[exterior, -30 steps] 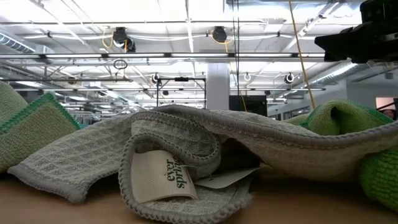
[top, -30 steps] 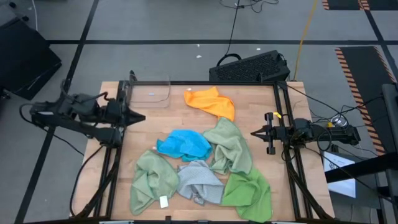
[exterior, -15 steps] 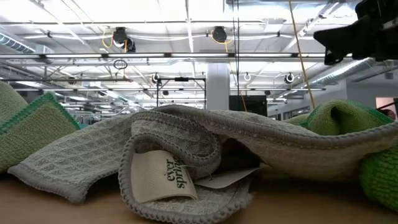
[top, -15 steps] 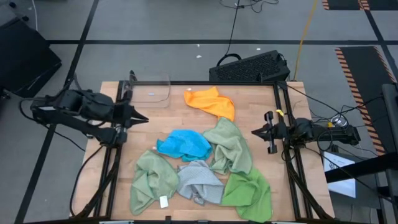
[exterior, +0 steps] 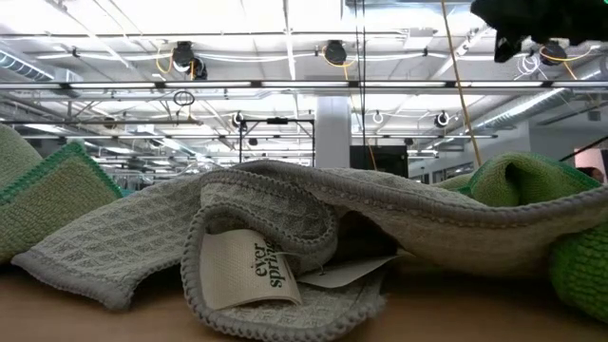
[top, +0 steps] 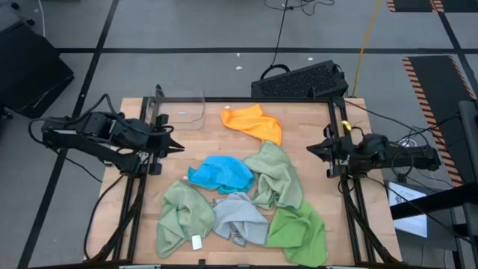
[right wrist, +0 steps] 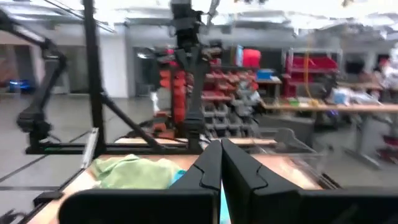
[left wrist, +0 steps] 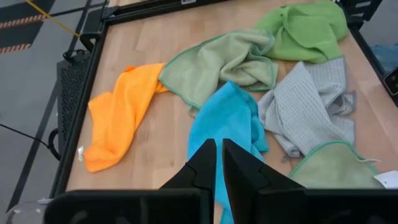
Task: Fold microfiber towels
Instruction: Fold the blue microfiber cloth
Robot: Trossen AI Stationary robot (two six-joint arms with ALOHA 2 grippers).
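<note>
While both arms hang at the table's side edges, six crumpled cloths lie unfolded on the wood.

High view, towels: the orange microfiber towel (top: 254, 122) lies at the far middle; the bright blue microfiber towel (top: 220, 173) sits at the centre, touching the first sage green towel (top: 275, 176) on its right; the second sage green towel (top: 184, 214), the light grey waffle-weave towel (top: 240, 220) and the bright green towel (top: 299, 229) run along the near edge, overlapping one another.

High view, grippers: the left gripper (top: 178, 147) hovers over the left edge of the light wooden table (top: 314, 127), fingers pressed together on nothing; the right gripper (top: 311, 149) hovers at the right edge, clenched and empty.

High view, extras: a clear plastic tray (top: 184, 110) rests at the far left corner.

Low view: the grey towel fills the foreground (a white sewn label (exterior: 245, 269) shows on it), with bright green cloth at the right.

Left wrist view: the closed fingers point at the blue towel, orange beside it.

Right wrist view: the fingers meet, holding nothing; sage green cloth lies ahead.
</note>
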